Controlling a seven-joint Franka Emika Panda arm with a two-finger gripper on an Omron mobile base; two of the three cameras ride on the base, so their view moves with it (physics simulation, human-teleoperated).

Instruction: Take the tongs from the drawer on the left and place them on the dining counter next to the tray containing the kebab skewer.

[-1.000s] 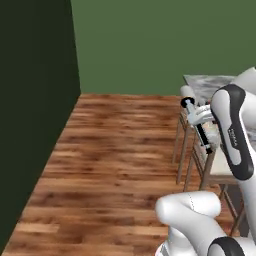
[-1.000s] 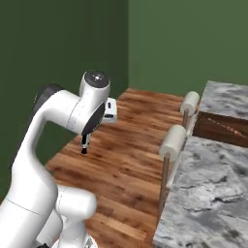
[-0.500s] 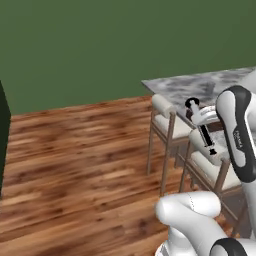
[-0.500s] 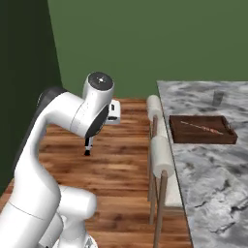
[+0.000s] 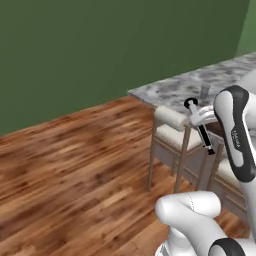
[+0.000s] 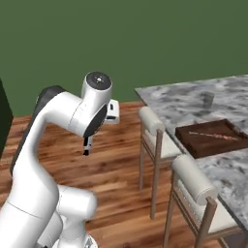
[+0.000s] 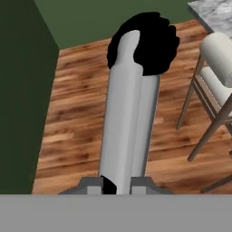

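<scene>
The tongs [image 7: 129, 113] are clamped in the gripper [image 7: 118, 185], their long axis running straight out from the jaws up the middle of the hand view to the black ends at top centre. In the right base view the tongs [image 6: 87, 145] hang left of centre, pointing down at the wooden floor [image 6: 116, 169]. The tray [image 6: 213, 137] with the kebab skewer [image 6: 213, 136] sits at mid-right on the dining counter [image 6: 174, 99], well apart, beyond two stools [image 6: 154, 130].
</scene>
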